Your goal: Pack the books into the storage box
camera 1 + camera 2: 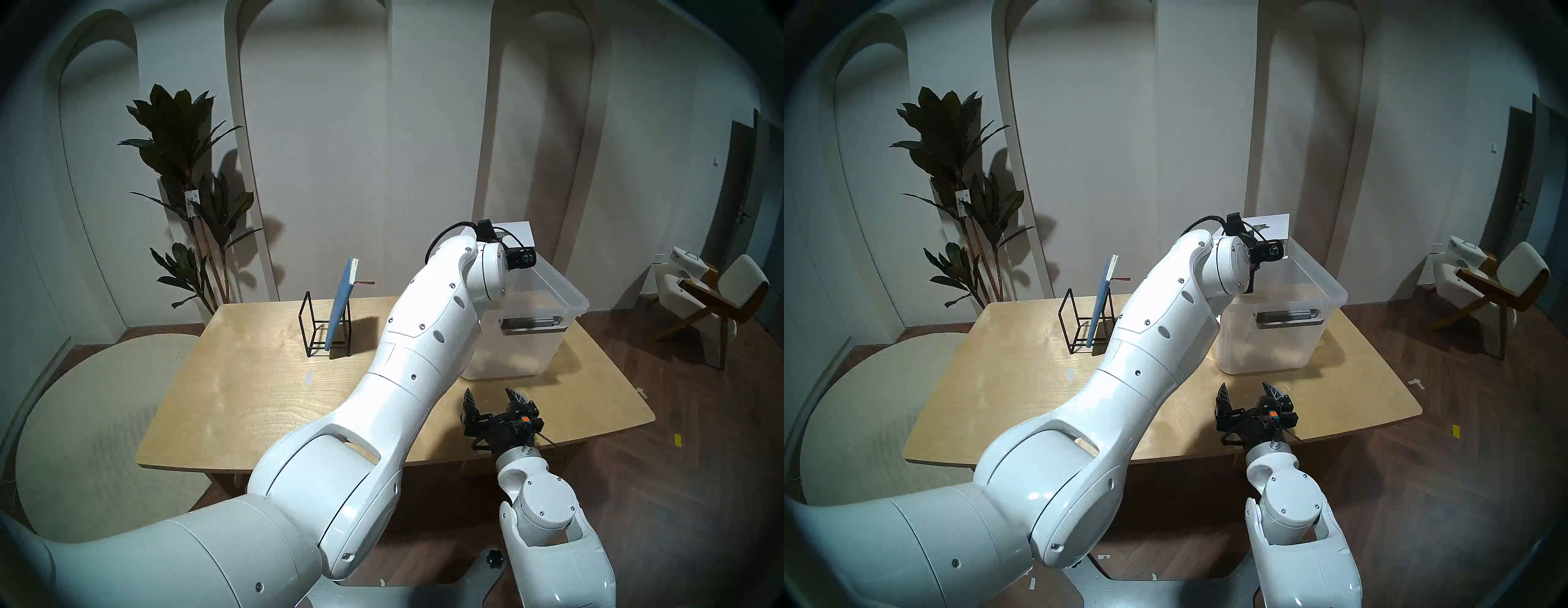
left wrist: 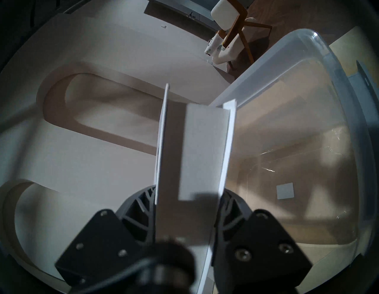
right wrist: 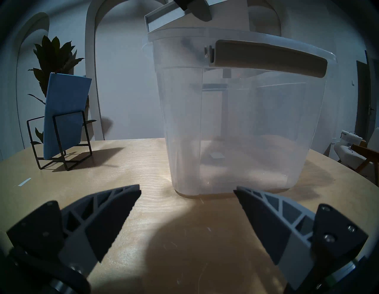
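Left gripper clamped on white book, holds it edge-up over box for drop-in. Box bare inside. Blue book waits in rack. Right gripper idle, fingers apart, clear of path.

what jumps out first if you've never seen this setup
The big white left arm sweeps across the table, its tool shut on a white book held above the clear storage box. Behind it, a blue book leans in a black wire rack.
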### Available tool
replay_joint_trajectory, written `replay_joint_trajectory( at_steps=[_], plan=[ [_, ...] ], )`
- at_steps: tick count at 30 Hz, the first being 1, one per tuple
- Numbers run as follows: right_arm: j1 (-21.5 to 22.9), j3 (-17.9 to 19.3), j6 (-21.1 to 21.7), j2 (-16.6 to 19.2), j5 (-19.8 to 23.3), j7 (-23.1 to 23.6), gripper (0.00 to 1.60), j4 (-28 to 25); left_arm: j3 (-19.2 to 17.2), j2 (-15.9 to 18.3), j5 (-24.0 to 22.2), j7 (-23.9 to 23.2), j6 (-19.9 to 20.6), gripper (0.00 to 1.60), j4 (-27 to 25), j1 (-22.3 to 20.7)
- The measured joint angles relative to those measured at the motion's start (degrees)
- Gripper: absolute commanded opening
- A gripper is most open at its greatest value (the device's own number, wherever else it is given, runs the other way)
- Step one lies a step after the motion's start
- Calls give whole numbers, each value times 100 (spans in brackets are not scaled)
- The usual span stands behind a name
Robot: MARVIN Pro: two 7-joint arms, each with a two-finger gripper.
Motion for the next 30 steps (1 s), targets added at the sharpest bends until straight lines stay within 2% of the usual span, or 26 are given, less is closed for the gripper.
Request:
replay_joint_trajectory(
  at_steps=[7,8,9,10,11,14,20,26,30],
  plan=[
    [-2,0,0,0,0,0,160,-5,74,-52,68,-132,-131,0,325,-217],
    [-2,0,0,0,0,0,160,-5,95,-60,80,-127,-157,8,361,-247],
    [-2,0,0,0,0,0,160,-6,111,-63,88,-120,-177,8,383,-266],
    [-2,0,0,0,0,0,160,-6,126,-66,96,-113,-197,58,406,-285],
    [-3,0,0,0,0,-1,160,-8,160,-67,114,-100,-252,160,448,-321],
    [-4,0,0,0,0,-2,160,-11,216,-52,134,-136,-354,160,414,-346],
    [-5,0,0,0,-1,-2,160,-13,331,116,207,-653,-498,160,-21,-365],
    [-3,0,0,0,-1,-2,160,-11,288,377,316,-1035,-538,160,-460,-388],
    [-2,0,0,0,-1,-2,160,-5,165,525,394,-1067,-520,160,-703,-433]
  ],
)
